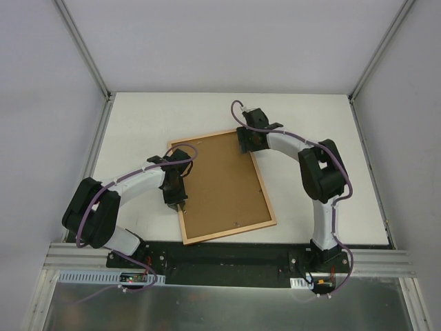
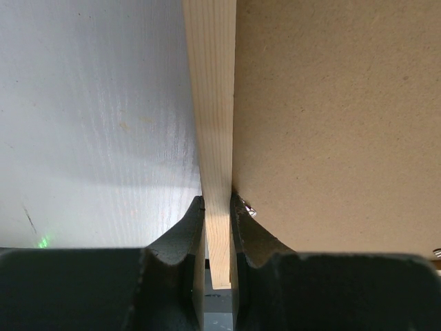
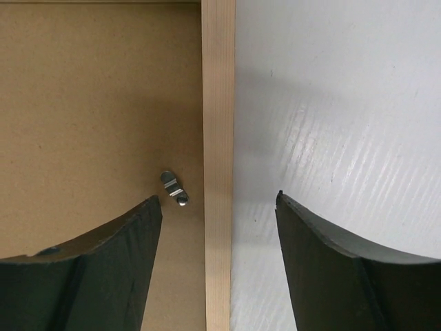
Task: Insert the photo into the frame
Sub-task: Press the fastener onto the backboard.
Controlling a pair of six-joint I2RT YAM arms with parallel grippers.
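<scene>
- frame (image 1: 231,232) lies flat on the white table (image 1: 317,117), back up, skewed, far end leaning left
- brown backing board (image 1: 220,186) fills it
- left gripper (image 1: 178,204) points down at the left rail, toward the near corner
- right gripper (image 1: 244,149) sits at the far right corner, over the rail
- jaw gaps too small to read from up here

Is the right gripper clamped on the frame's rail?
No, the right gripper is open, its jaws apart on either side of a rail of the frame.
</scene>
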